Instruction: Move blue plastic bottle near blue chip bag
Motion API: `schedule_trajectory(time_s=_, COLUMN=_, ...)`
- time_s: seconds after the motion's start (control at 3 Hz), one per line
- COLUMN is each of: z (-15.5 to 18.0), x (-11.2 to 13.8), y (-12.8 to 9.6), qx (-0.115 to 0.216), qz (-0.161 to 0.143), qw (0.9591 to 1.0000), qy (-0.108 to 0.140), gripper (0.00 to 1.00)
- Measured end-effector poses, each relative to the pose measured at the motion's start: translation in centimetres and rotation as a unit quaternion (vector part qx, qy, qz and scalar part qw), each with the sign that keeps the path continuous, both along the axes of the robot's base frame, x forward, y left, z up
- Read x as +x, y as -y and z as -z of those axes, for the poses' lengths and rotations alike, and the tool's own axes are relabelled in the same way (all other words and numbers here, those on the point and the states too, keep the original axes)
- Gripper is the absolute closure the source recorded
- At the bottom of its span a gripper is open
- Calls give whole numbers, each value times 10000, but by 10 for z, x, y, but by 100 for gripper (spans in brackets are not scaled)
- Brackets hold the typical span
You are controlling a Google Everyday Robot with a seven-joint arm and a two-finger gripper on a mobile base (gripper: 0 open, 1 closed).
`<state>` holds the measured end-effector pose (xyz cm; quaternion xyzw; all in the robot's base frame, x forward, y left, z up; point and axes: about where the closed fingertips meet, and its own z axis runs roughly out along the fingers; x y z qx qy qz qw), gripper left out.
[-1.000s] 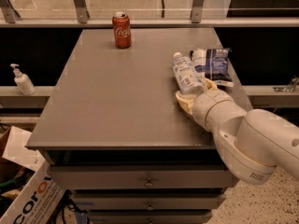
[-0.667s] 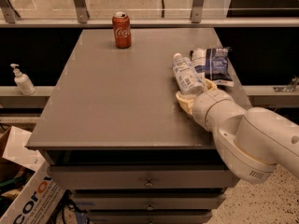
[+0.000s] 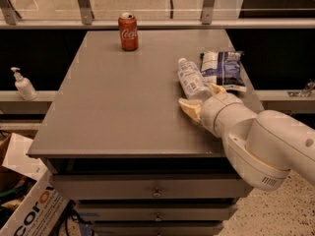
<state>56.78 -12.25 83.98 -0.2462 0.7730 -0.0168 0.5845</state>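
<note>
The blue plastic bottle (image 3: 191, 79) lies on its side on the grey table (image 3: 113, 107), white cap pointing away, right beside the blue chip bag (image 3: 224, 69) and touching or nearly touching its left edge. The bag lies flat at the table's right edge. My gripper (image 3: 203, 98) is at the bottle's near end, its cream fingers (image 3: 189, 108) spread apart on either side of the bottle's base. The fingers are open and do not pinch the bottle. The white arm (image 3: 266, 141) reaches in from the lower right.
A red Coca-Cola can (image 3: 128, 31) stands upright at the far edge of the table. A white pump dispenser (image 3: 22, 84) stands on a ledge to the left. A cardboard box (image 3: 29, 205) sits on the floor at lower left. Drawers are below the tabletop.
</note>
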Motion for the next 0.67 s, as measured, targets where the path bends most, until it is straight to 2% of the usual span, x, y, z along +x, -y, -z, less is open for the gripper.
schedule_trajectory(time_s=0.33, z=-2, x=-1, y=-3, qx=15, qz=-37, qw=10000, qy=-5, gripper=0)
schedule_trajectory(time_s=0.67, z=-6, x=-4, y=-4, qx=109, qz=-97, qw=9999, qy=33, gripper=0)
